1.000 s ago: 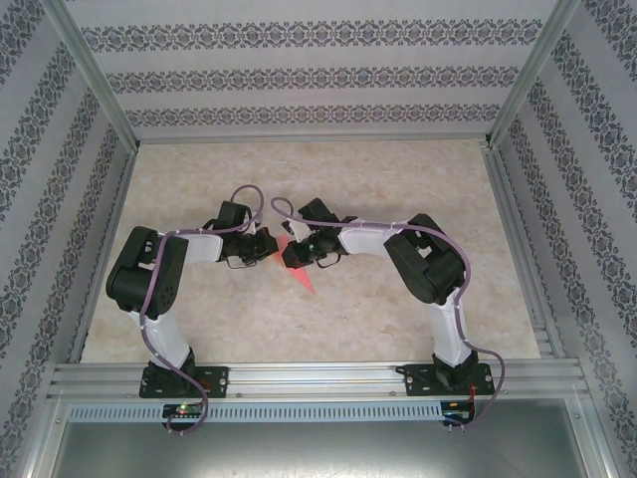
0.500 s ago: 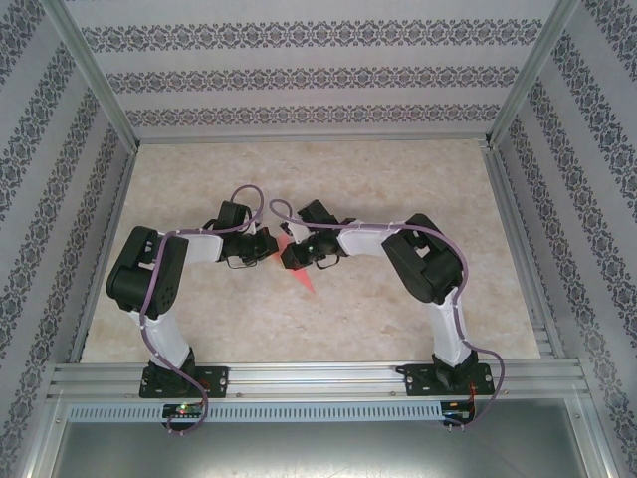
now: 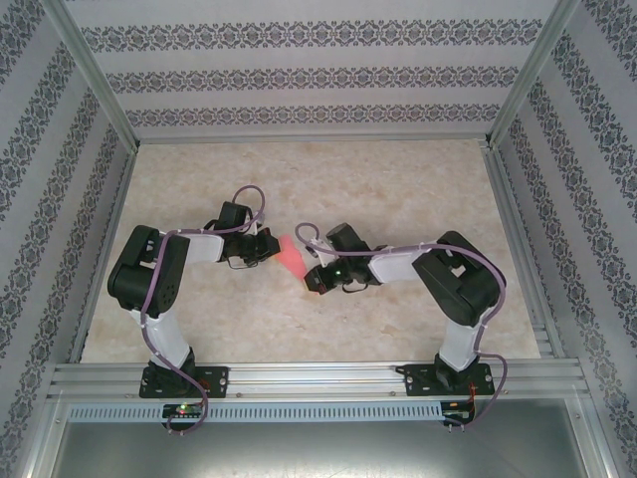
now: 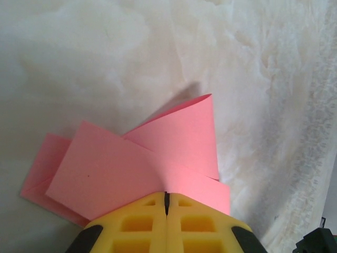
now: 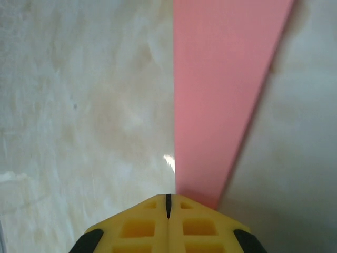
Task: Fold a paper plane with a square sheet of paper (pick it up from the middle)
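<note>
Pink-red paper sheet, thin and already folded narrow, seen from above: stretched low over the beige marbled table. Pinched at one end by the black left gripper. From the left gripper, slants toward the arm bases. Black right gripper just at the end of the sheet farthest from the left gripper.

Left wrist view: left gripper with its yellow fingers pressed together, clamped on the sheet where several layers overlap. Just beyond the left gripper, one flap curls up off the table. Two flatter layers fan out sideways, edges out of line.

Right wrist view: right gripper with yellow fingers closed, no gap at the seam. Sheet as a long strip, narrow at the tips and widening away, raised enough to shadow the table. Cannot tell whether that narrow end is truly nipped or merely lies against the closed fingers.

Probably mid-crease, with the fold not yet set. To do it well:
- Keep the left clamp firm on the overlap.
- Confirm a real hold at the far end before pulling.
- Draw gently along the length, without twist.
- Flatten the curled flap and square the fanned layers first, since thin paper like this likely slips or tears under a jerk.
</note>
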`<state>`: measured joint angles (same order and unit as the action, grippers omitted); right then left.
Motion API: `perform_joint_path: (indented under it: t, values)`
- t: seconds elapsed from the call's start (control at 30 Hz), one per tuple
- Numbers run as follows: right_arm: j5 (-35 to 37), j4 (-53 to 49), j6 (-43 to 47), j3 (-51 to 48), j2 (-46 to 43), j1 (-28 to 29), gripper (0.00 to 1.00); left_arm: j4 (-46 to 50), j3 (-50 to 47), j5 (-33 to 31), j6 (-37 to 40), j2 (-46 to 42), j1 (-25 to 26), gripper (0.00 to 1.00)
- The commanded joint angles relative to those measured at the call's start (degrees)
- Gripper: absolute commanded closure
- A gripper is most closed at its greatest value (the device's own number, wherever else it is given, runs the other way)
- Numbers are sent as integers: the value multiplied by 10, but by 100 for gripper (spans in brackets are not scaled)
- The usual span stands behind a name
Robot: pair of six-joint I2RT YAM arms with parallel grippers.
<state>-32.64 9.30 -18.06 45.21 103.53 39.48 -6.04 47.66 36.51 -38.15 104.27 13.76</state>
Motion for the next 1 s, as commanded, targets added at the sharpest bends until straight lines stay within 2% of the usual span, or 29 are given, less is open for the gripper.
perform_joint_path:
  t: [0.0, 0.17, 0.27, 0.33, 0.4, 0.53, 0.7, 0.77, 0.83, 0.97]
  values:
    - [4, -59, -16, -70, -23, -6, 100, 72, -11, -72, 10, 37, -8, 100]
    - [33, -49, -27, -89, -89, -7, 100, 76, 5, -60, 16, 24, -7, 100]
    - [74, -45, -37, -86, -139, -6, 100, 83, 22, -49, 19, -3, -2, 99]
    - [120, -43, -51, -81, -169, -6, 100, 104, 43, -51, 22, -24, 3, 90]
    - [165, -38, -65, -77, -190, -6, 91, 127, 59, -64, 22, -47, 10, 77]
    - [258, -38, -112, -70, -221, -12, 55, 217, 98, -133, 15, -86, 36, 52]
    - [268, -39, -148, -53, -215, -46, 33, 364, 161, -272, 4, -92, 90, 29]
    - [284, -30, -150, -56, -207, -54, 20, 411, 185, -328, -7, -85, 119, 21]
    - [299, -26, -148, -58, -200, -63, 12, 451, 212, -378, -15, -73, 146, 15]
    - [304, -23, -155, -60, -181, -91, 7, 523, 289, -458, -27, -17, 197, 9]
